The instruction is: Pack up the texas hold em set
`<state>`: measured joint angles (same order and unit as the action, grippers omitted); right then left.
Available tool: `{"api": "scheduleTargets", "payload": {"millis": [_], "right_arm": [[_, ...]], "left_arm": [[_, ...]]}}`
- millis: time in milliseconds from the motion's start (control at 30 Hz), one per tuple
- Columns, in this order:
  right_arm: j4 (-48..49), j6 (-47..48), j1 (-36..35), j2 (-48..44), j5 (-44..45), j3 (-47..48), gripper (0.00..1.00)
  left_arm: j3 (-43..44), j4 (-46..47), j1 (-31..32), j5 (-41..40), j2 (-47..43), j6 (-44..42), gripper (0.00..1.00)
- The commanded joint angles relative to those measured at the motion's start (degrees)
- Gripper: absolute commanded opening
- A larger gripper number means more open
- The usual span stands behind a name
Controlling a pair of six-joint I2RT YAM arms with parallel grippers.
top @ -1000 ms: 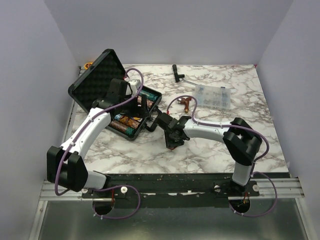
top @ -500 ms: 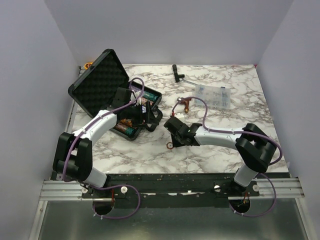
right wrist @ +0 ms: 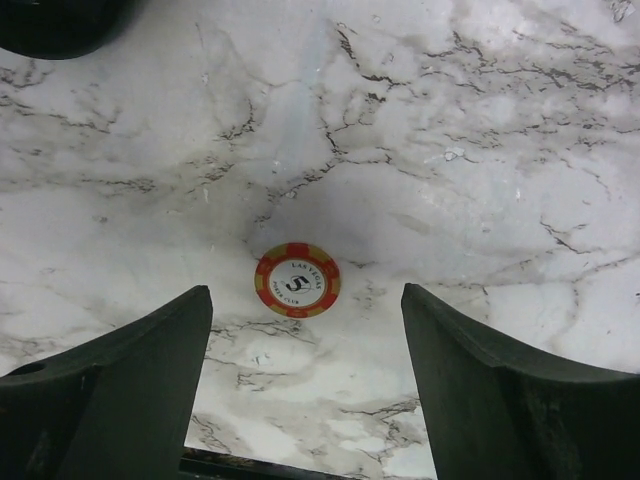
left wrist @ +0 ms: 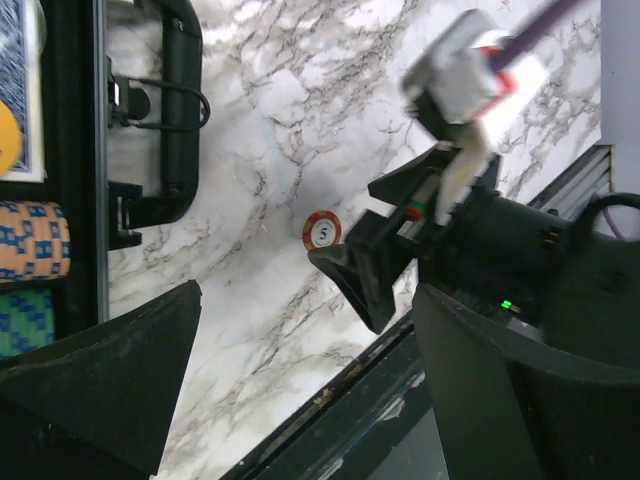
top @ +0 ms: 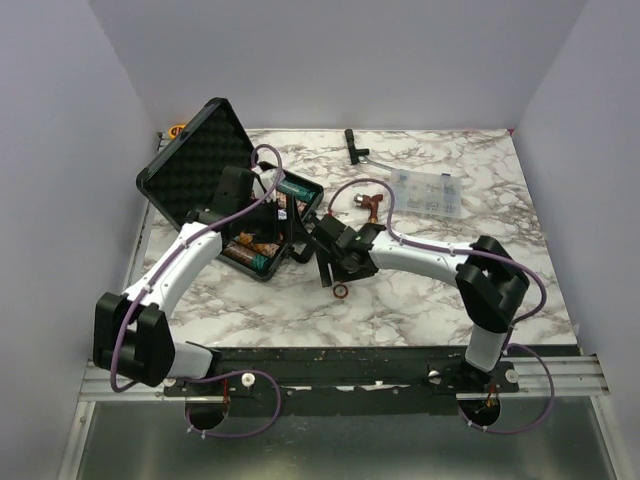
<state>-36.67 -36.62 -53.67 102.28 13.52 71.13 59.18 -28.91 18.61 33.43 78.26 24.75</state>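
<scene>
Hovering with right pincer [right wrist: 305,290] spread apart over a red chip [right wrist: 297,280] lying flat on the bench [right wrist: 470,140], left pincer [left wrist: 305,292] likewise apart near the open case [top: 190,165].

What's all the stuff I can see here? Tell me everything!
Case: one, black, open, table's back left.
Chip rows: several, mixed colours, inside the case.
Card deck: one, blue, inside the case.
Loose chip: one, red and yellow, flat on the table.
Clear box: one, see-through, back right.
Copper part: one, brownish, near the clear box.
Tool: one, black, back edge.
Table: one, white marble.
Left gripper: one, black, open, by the case's front.
Right gripper: one, black, open, above the loose chip.
</scene>
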Motion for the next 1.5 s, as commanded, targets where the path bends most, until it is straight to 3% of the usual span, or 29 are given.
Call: {"api": "scheduleTargets", "payload": {"millis": [0,200,600,833,1167,1467], "right_arm": [[-10.72,-3.63,-0.02,5.56,-1.10,4.11,0.78],[-10.87,-7.71,0.01,7.70,-2.45,4.77,0.76],[-12.07,-9.58,-0.03,14.47,-4.48,10.24,0.71],[-11.31,-10.98,-0.02,15.31,-2.71,9.14,0.58],[-11.33,-11.39,-0.02,15.83,0.00,8.07,0.50],[-8.60,-11.71,-0.05,12.81,1.58,5.06,0.30]], "left_arm": [[4.92,-4.59,0.13,-4.54,-3.81,-5.90,0.86],[3.81,-4.37,-0.19,-8.28,-7.37,-8.60,0.87],[0.61,-0.72,-2.06,-2.24,-10.84,-6.21,0.87],[0.24,-0.62,-2.88,-1.83,-11.33,-6.12,0.87],[-0.30,-0.28,-3.34,-2.40,-11.73,-5.92,0.87],[-1.42,0.50,-3.32,-1.25,-10.27,-4.79,0.87]]}}
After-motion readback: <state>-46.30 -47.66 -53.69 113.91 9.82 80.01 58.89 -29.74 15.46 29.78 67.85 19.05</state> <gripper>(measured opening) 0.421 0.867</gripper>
